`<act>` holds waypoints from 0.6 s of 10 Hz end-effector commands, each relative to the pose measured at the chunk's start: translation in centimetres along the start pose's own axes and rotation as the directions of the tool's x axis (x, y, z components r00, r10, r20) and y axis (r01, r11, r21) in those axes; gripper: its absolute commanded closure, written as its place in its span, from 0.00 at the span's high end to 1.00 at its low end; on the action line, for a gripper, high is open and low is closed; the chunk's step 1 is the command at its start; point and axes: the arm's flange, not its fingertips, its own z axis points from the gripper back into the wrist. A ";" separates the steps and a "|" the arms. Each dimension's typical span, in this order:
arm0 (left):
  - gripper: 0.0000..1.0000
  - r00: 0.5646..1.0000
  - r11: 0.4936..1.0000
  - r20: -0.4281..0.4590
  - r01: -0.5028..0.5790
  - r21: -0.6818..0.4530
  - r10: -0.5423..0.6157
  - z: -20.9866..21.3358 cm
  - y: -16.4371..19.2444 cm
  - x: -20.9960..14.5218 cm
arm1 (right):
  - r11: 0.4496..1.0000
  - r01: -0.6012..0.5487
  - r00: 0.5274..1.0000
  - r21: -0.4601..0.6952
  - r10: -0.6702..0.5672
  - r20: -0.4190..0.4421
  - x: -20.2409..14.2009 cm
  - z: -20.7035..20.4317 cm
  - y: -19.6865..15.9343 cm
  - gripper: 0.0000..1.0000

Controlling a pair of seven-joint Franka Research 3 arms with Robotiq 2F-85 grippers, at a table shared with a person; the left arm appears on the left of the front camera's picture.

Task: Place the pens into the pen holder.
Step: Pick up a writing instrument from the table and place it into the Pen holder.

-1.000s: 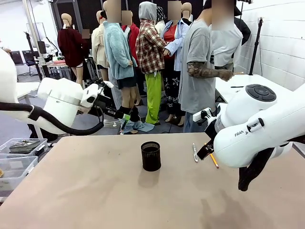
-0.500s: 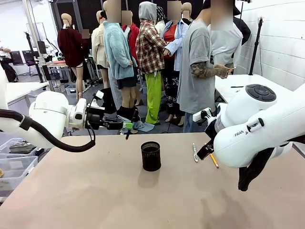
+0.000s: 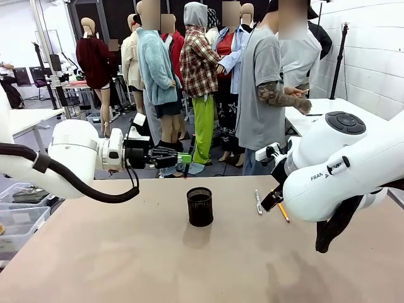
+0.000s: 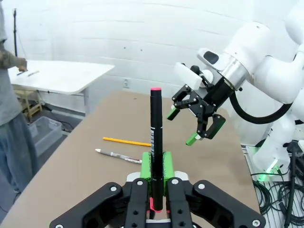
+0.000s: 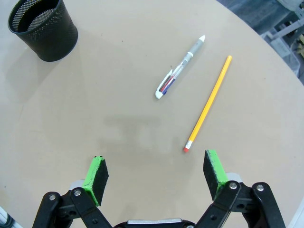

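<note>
The black mesh pen holder [image 3: 200,206] stands mid-table, and the right wrist view has it at top left [image 5: 43,28]. My left gripper [image 3: 183,158] hovers above the far table edge, up and left of the holder, shut on a dark pen [image 4: 156,137] with a red tip that stands upright between its pads. A white-silver pen [image 5: 180,67] and a yellow pencil [image 5: 209,103] lie side by side on the table right of the holder. My right gripper [image 5: 154,173] hangs open well above the table, near the pencil's eraser end, holding nothing.
A person [image 3: 265,82] stands beyond the table's far right side, by a white side table [image 3: 328,110]. Clear plastic bins [image 3: 25,205] sit off the table's left edge. The bulky right arm [image 3: 341,170] covers the table's right part.
My left arm has swung from the far left in toward the middle, carrying the dark pen closer to the holder. The right arm has not moved.
</note>
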 end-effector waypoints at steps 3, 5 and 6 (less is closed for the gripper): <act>0.00 0.997 1.000 -0.076 -0.022 0.001 0.022 -3.4 1.9 -2.8 | 1.000 0.000 1.000 0.001 0.000 -0.001 0.0 0.0 0.0 1.00; 0.00 0.992 0.998 -0.111 -0.061 0.016 0.062 -4.4 4.1 -3.7 | 1.000 0.000 1.000 0.001 0.000 -0.001 0.0 0.0 0.0 1.00; 0.00 0.990 0.997 -0.123 -0.069 0.027 0.071 -4.8 5.0 -4.0 | 1.000 0.000 1.000 0.001 0.000 -0.001 0.0 0.0 0.0 1.00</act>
